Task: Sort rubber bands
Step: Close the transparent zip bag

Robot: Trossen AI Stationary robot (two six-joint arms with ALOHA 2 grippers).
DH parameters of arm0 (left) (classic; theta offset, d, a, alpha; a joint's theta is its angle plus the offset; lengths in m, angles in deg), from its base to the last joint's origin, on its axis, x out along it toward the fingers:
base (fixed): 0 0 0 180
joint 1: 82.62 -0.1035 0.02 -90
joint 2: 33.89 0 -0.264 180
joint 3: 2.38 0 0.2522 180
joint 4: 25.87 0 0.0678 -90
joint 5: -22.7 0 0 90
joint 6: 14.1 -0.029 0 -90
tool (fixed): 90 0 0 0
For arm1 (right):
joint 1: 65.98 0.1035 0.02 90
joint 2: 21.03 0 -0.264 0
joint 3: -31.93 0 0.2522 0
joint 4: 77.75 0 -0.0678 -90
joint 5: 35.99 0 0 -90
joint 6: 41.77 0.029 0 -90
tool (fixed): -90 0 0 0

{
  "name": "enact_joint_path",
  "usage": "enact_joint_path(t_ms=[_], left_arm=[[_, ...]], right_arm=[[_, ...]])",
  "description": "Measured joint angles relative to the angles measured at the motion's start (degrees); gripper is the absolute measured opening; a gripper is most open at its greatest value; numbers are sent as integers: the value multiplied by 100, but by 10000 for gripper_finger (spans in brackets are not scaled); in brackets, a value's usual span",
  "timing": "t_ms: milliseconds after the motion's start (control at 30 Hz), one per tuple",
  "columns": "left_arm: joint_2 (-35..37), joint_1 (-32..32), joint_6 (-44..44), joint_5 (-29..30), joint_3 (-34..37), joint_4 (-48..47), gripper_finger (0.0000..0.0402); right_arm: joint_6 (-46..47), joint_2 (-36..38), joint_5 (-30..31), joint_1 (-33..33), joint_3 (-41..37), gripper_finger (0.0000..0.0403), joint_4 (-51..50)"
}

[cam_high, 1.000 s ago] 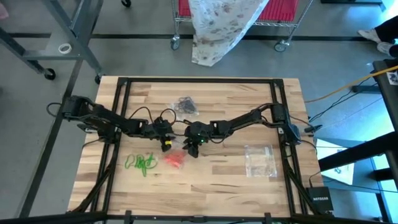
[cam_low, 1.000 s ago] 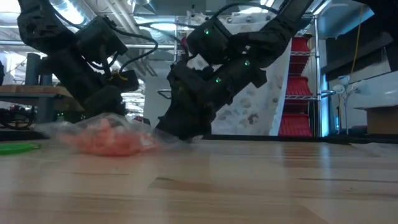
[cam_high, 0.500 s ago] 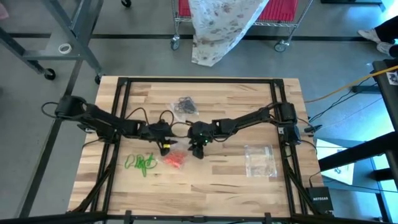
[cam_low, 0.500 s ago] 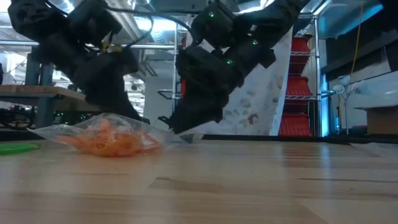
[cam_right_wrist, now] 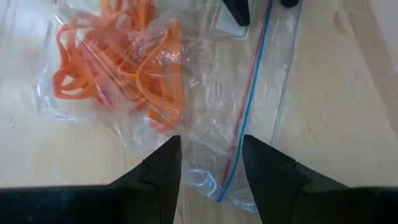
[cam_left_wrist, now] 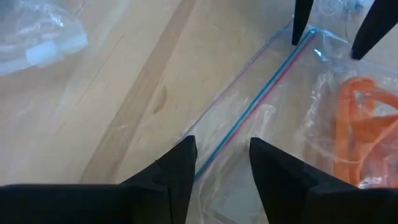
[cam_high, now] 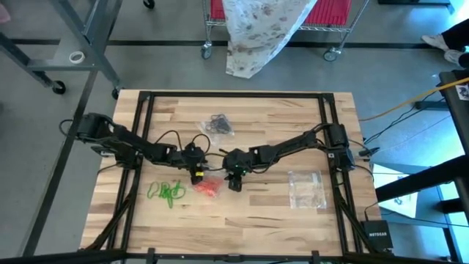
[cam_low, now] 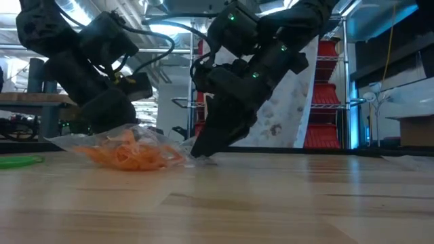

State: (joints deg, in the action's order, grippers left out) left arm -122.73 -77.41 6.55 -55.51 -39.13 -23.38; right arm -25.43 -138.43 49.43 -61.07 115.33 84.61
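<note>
High view, wooden table. Left gripper and right gripper meet near mid-table, one at each end of a clear zip bag.

Item 1, orange-red rubber bands: a tangled heap inside the bag, between the two grippers and toward the front edge. Loops lie crossed in every direction; no single long axis can be told. In the low view the heap sits on the tabletop with bag film bulging over it.

Item 2, bag closure: the blue-and-red zip strip runs straight from one gripper to the other; in the right wrist view the same strip leads away to the other arm's fingertips.

Item 3, grippers: left fingers stand apart astride the strip end; right fingers stand apart over the bag's corner. Whether either pair actually pinches the film cannot be told.

Item 4, green rubber bands: loose cluster on bare wood, left of the bag, near the front.

Item 5, black rubber bands: in a second clear bag toward the rear.

Item 6, empty-looking clear bag: flat, right side.
</note>
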Motion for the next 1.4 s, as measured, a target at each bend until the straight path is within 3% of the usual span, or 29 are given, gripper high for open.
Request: enact_joint_path(t_ms=[400, 733, 867, 1400], left_arm=[[-10, 0, -8, 14, 12, 25, 148], [3, 0, -35, 9, 17, 31, 148], [28, -2, -55, 3, 25, 31, 148], [34, -2, -130, 1, 25, 34, 148]], right_arm=[[-30, -244, -84, -2, 35, 163, 98], [-18, 617, -73, 3, 2, 163, -497], [-100, 643, 13, 85, -11, 163, -735], [-201, -141, 75, 161, 23, 163, -189]])
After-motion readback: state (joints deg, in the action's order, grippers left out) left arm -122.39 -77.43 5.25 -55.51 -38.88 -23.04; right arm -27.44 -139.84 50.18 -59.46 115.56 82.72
